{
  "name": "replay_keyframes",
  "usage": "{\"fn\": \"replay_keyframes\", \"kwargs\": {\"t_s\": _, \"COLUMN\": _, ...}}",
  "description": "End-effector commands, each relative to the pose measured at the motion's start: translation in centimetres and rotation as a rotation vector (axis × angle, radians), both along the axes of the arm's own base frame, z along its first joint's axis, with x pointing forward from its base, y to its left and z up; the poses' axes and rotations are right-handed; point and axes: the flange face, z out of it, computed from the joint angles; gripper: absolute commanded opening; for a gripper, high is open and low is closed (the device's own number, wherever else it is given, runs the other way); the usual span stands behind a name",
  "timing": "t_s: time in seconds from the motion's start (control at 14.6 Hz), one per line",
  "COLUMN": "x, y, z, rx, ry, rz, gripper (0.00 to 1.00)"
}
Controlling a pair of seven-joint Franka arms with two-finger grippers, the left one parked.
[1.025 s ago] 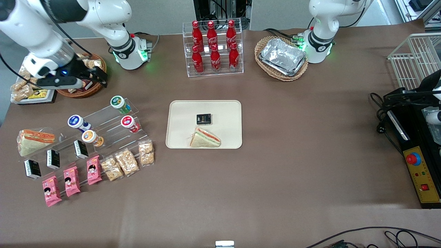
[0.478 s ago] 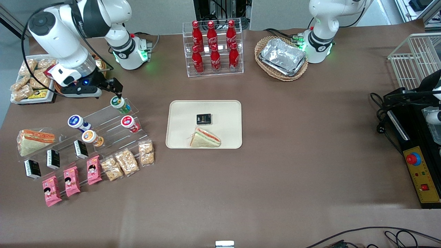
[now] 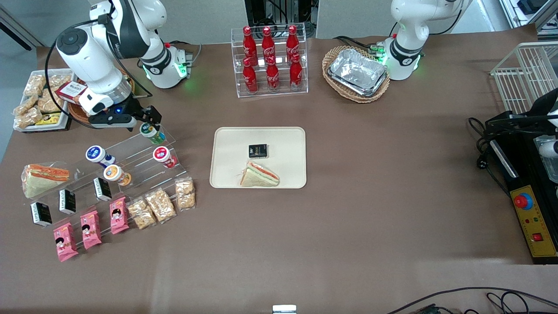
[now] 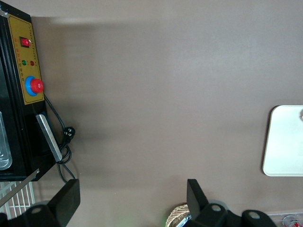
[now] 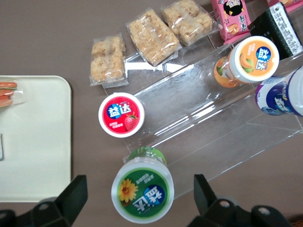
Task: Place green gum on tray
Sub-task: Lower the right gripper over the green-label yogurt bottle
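The right arm's hand [image 5: 141, 196] hung directly above the small green-bodied, white-lidded gum bottle [image 5: 143, 190] on the clear acrylic stepped rack [image 5: 208, 127], fingers spread wide either side, evidently positioned to grasp; the beige rectangular tray [image 3: 283, 144] lay nearby.

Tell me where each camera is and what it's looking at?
Front view: faces both arms, looking down on the table; the end effector is open over the green gum.
Right wrist view: on the working arm, looking down at the green gum between its open fingers.
Left wrist view: on the parked arm, looking at bare table.
All three show the tray.
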Motion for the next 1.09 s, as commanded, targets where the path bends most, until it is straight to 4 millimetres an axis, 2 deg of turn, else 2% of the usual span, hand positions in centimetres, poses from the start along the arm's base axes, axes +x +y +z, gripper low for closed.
{"fn": "replay_keyframes", "kwargs": {"t_s": 0.0, "x": -0.2, "y": 0.0, "z": -1.1, "rx": 0.012, "ry": -0.007, "rz": -0.014, "gripper": 1.00}}
{"fn": "replay_keyframes", "kwargs": {"t_s": 0.27, "x": -0.6, "y": 0.1, "z": -2.6, "rx": 0.009, "ry": -0.018, "rz": -0.009, "gripper": 1.00}}
{"fn": "replay_keyframes", "kwargs": {"t_s": 0.75, "x": -1.0, "y": 0.0, "z": -3.1, "rx": 0.008, "ry": -0.012, "rz": -0.009, "gripper": 1.00}}
{"fn": "replay_keyframes", "kwargs": {"t_s": 0.89, "x": -1.0, "y": 0.0, "z": -3.2, "rx": 0.007, "ry": -0.011, "rz": -0.010, "gripper": 0.95}}
{"fn": "replay_keyframes", "kwargs": {"t_s": 0.96, "x": -1.0, "y": 0.0, "z": -3.2, "rx": 0.007, "ry": -0.009, "rz": -0.010, "gripper": 0.89}}
{"fn": "replay_keyframes", "kwargs": {"t_s": 1.02, "x": -1.0, "y": 0.0, "z": -3.1, "rx": 0.007, "ry": -0.011, "rz": -0.010, "gripper": 0.77}}
